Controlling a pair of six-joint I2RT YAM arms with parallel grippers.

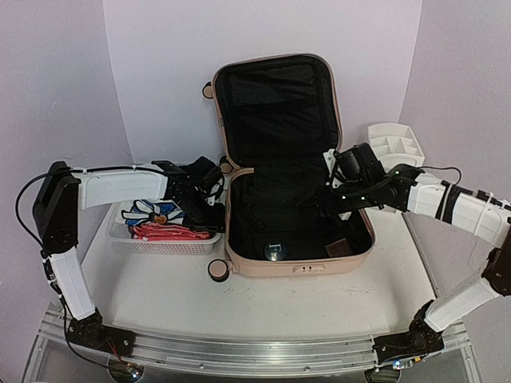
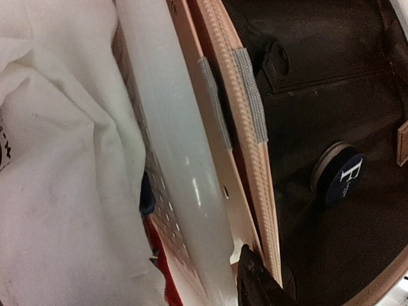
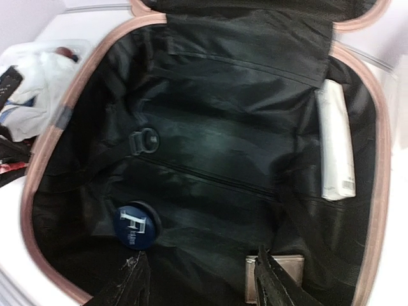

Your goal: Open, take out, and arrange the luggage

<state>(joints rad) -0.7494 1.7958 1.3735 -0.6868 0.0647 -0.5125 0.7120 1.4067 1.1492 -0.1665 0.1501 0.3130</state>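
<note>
**Task item.** The luggage point(image 1: 275, 203) lies open in the centre of the top view. Its base is flat on the table point(image 1: 263, 307) and its lid stands upright towards the top of the frame. The black lining is exposed in both halves.

**Contents of the base.**
- A round dark-blue disc point(image 1: 275, 253) with a white letter F sits near the lower edge.
- A small brown rectangular item point(image 1: 339, 247) lies to the right of the disc.
- The right wrist view shows a white tube point(image 3: 336, 143) lying along the right-hand wall.

**Surroundings.**
- A white mesh basket point(image 1: 160, 243) stands just beside the base, at centre left. It holds a white cloth with blue and orange print point(image 1: 152, 211) and red straps point(image 1: 168, 232).
- A white drawer organizer point(image 1: 395, 144) stands at upper right, near the lid.

**Left gripper** point(image 1: 206, 203). It hangs over the right end of the basket, next to the pink shell. Its wrist view shows only one dark fingertip point(image 2: 255, 284) at the bottom edge, so I cannot tell whether it is released or clenched.

**Right gripper** point(image 3: 199, 255). It hovers over the right part of the base. Its fingers are spread apart with nothing between them, so it is released.
</note>
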